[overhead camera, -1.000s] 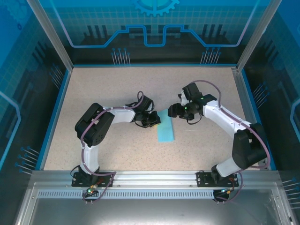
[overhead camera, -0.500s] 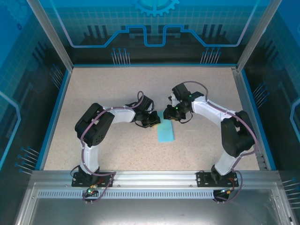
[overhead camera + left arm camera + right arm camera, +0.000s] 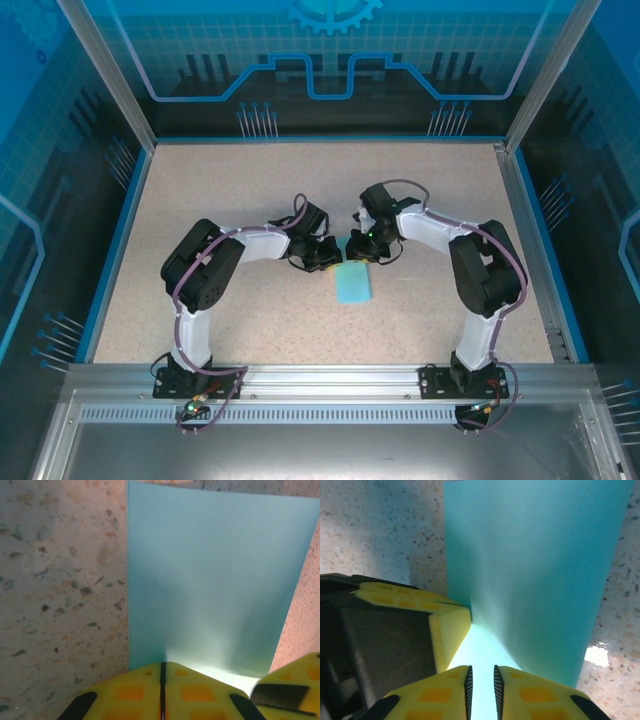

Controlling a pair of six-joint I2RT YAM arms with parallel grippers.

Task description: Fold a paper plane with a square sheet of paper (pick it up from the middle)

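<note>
— Holding what, that left gripper (image 3: 325, 257)?
— The blue-green sheet of paper (image 3: 353, 285). Its jaws are squeezed tight on the left side.
— And the right gripper (image 3: 358, 248)?
— Still closing over the paper, just beside it. The paper lies mid-table (image 3: 230, 320).

surface: speckled beige table (image 3: 220, 190) | on it: cyan sheet of paper (image 3: 353, 285), mid-table, far end possibly lifted

Speckled beige tabletop (image 3: 200, 200) inside blue-panelled enclosure (image 3: 330, 60), aluminium rail (image 3: 330, 378) along near edge
</note>
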